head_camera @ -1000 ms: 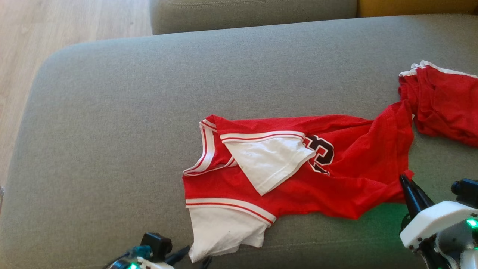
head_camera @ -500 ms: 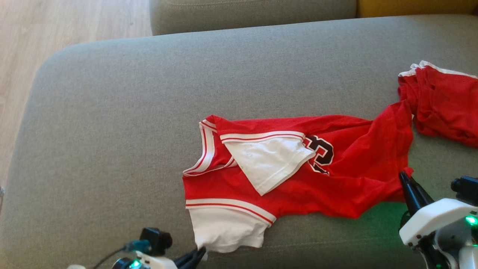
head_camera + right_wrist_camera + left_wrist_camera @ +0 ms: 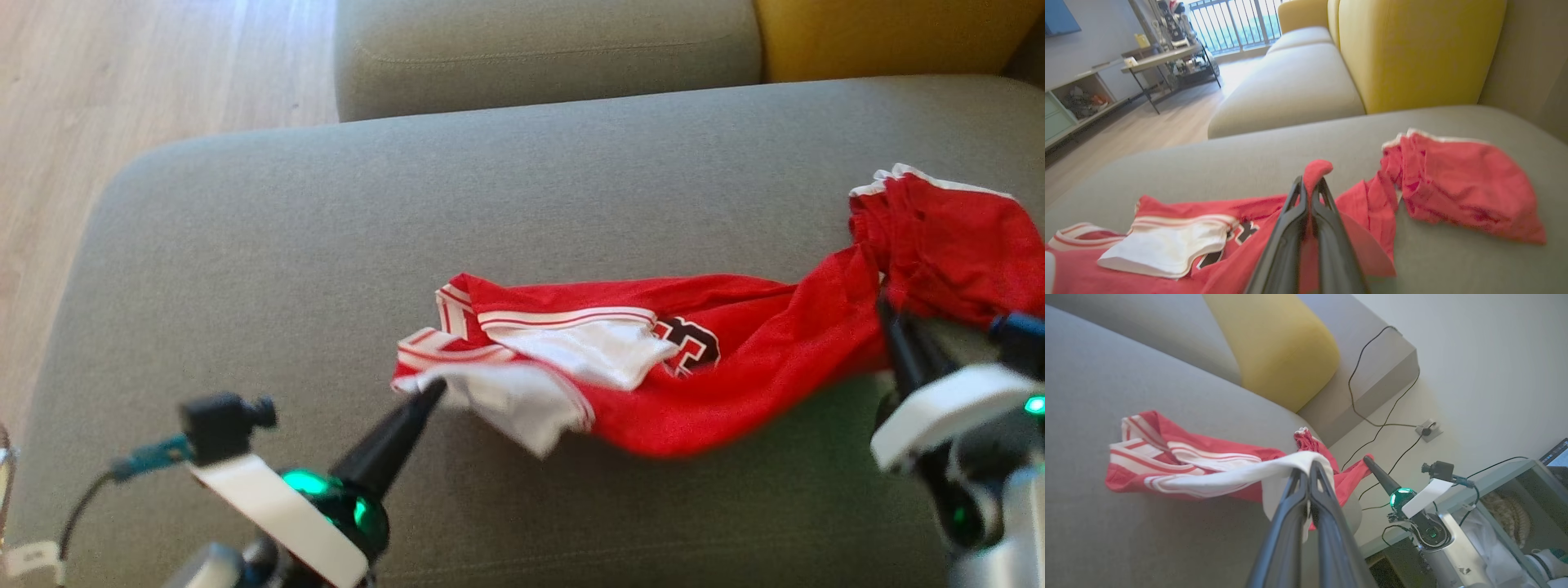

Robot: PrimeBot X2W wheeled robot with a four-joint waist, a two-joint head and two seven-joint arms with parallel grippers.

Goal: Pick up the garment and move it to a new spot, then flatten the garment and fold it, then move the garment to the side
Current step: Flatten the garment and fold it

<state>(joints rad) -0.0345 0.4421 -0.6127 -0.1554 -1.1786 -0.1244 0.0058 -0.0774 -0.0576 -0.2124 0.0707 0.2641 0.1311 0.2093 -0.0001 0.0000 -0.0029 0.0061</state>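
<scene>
Lifting the garment [image 3: 718,392], which sags on the sofa [image 3: 286,245], we have the left fingers [image 3: 1286,526] pinched on its white sleeve [image 3: 1249,475] and the right fingers [image 3: 1286,245] pinched on its red hem [image 3: 1316,169]. We should raise both evenly, clear of the other red cloth [image 3: 947,237].

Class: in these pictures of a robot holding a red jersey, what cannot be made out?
- The number on the jersey: head view, half covered by the folded white sleeve.
- The second red garment: head view, cut by the right edge; crumpled, kind unclear.
- Tips of the right claw: head view, blurred against red cloth.
- What lies on the shelf: right wrist view, too small, blurred.
</scene>
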